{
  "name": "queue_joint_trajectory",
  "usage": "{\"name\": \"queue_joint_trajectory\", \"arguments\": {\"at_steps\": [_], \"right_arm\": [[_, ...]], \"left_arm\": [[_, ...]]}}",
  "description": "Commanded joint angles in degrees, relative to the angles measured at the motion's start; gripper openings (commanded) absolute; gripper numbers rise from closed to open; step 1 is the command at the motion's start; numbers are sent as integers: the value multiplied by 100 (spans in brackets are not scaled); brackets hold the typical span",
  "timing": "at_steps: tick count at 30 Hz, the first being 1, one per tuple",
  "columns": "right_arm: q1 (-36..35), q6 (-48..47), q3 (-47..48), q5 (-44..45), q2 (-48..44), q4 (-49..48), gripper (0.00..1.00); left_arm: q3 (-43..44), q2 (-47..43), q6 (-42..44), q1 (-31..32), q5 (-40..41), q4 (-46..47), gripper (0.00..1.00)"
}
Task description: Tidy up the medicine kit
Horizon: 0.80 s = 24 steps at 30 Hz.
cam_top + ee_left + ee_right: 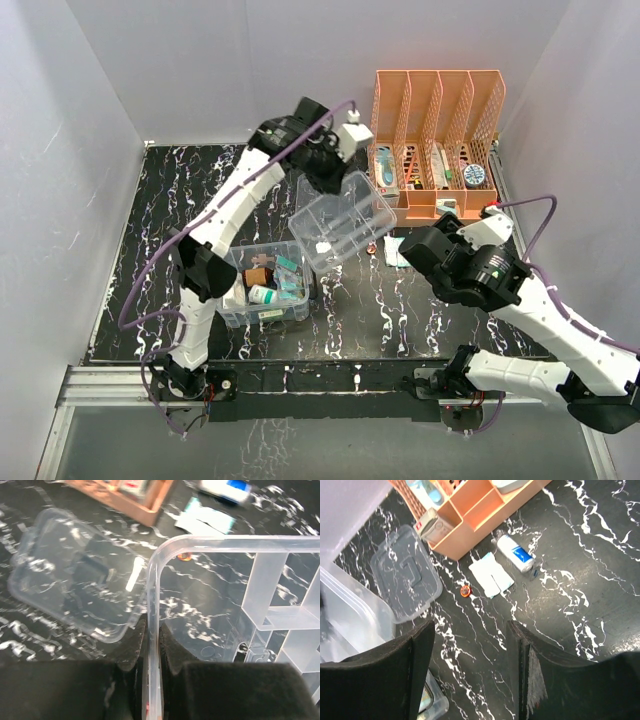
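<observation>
Left gripper (153,647) pinched the rim of the divided tray (270,615) above the middle of the table (130,260), right gripper (470,630) gaped, seemingly empty, lid (406,580) lay flat by the orange rack (470,515).

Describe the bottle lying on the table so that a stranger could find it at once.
Start at the orange rack. On the black tabletop before its base lies a pale flat packet, and the bottle lies on its side beside it. Unlike its neighbours, it is a white cylinder with a blue label.
</observation>
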State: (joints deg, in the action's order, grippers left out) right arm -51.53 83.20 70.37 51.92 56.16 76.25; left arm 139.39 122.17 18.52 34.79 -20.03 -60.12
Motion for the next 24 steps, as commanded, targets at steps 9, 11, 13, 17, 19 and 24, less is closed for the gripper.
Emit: {"name": "queue_joint_trajectory", "arguments": {"at_steps": [9,11,13,17,19,24], "right_arm": [[90,157,514,901,-365,43,55],[86,21,554,909,-459,-73,55],[90,-95,593,906,-524,-154,55],[95,-264,664,870,-497,-237,55],[90,-377,687,829,-498,-335,55],[90,-611,680,750,-481,-566,55]], "left_arm": [[-375,112,645,1480,-274,-352,0],[-294,294,680,1615,-269,-305,0],[-188,497,743,1750,-306,-261,0],[-196,878,965,1894,-316,-163,0],[-267,1061,1097,1910,-326,-121,0],[-323,1473,1390,1915,-435,-121,0]]}}
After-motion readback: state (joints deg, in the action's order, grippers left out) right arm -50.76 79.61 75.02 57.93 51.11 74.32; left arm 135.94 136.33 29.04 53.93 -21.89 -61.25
